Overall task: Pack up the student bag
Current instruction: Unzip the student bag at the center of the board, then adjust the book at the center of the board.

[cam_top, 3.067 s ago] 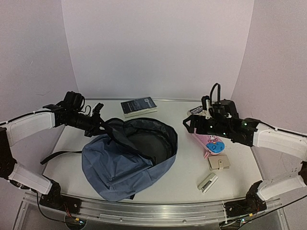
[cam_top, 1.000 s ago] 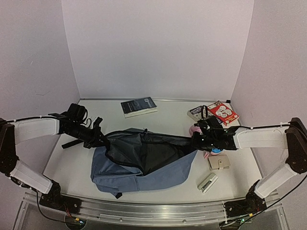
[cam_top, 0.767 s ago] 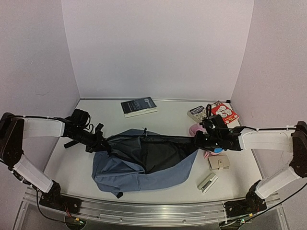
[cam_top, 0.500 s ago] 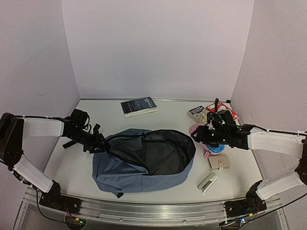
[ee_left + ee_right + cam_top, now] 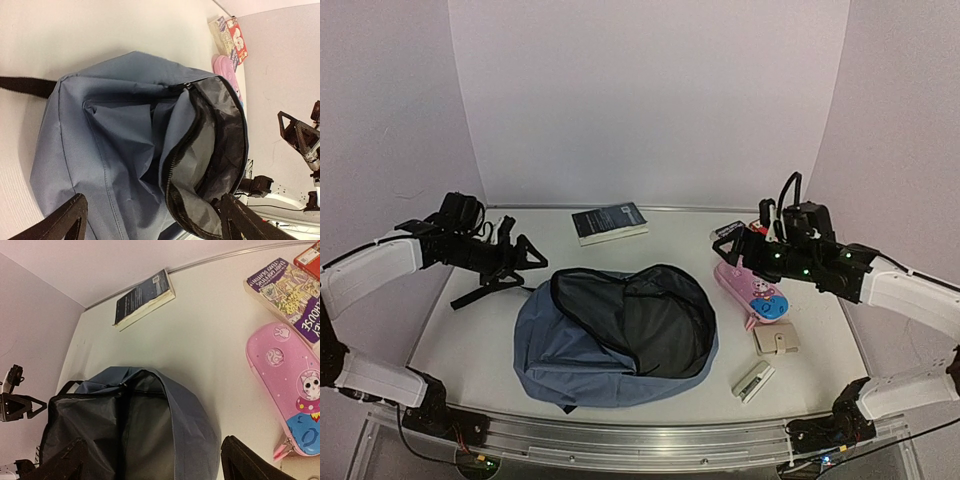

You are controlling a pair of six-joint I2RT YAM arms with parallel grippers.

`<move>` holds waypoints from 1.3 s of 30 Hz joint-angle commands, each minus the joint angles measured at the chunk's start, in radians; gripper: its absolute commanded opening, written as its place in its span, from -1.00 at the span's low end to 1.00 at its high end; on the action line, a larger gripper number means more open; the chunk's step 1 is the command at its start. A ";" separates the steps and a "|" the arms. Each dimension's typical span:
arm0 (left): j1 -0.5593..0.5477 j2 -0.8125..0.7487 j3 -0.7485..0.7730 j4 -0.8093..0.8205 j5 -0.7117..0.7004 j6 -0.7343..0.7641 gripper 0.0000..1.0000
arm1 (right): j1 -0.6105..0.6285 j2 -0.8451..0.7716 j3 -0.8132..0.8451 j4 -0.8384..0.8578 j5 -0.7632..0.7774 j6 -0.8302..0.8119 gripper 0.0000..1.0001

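Student bag (image 5: 615,335) lies flat on the table (image 5: 465,345), centre, toward the near edge. Main zip is open and the mouth gapes upward, showing the dark grey lining (image 5: 655,320). A black strap (image 5: 480,295) trails off the bag's far-left corner onto the table.

Left gripper (image 5: 518,256): fingers spread wide, holding nothing. It hangs in the air far-left of the bag, over the strap end, clear of the fabric. In the left wrist view the two fingertips frame the bag from above, no contact.

Right gripper (image 5: 728,246): fingers also spread, empty. It is raised off the table far-right of the bag, above the far end of the pink pencil case (image 5: 752,297).

The pencil case lies right of the bag, near it but apart, with a cartoon cat print on top. A beige wallet (image 5: 776,341) sits just beside its near end. A small white-and-grey item (image 5: 754,381) lies nearer still; I cannot tell what it is.

A dark book (image 5: 609,222) lies at the far edge, centre, well apart from the bag. At far right, mostly hidden behind the right arm in the top view, the right wrist view shows a paperback (image 5: 285,290) with a yellow-and-purple cover and the corner of a red book (image 5: 310,257) beyond it.
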 commanded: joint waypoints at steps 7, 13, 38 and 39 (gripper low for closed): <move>0.018 0.189 0.299 0.044 0.021 0.007 0.89 | -0.021 0.221 0.236 -0.021 0.137 -0.064 0.95; 0.045 0.428 0.475 0.140 0.007 -0.033 0.88 | -0.099 0.480 0.413 0.004 0.048 -0.135 0.89; 0.101 1.246 1.093 0.278 0.047 -0.247 0.39 | -0.145 1.150 0.937 0.222 -0.199 -0.034 0.65; 0.100 1.257 1.103 0.279 0.057 -0.252 0.38 | -0.145 1.157 0.938 0.228 -0.203 -0.029 0.64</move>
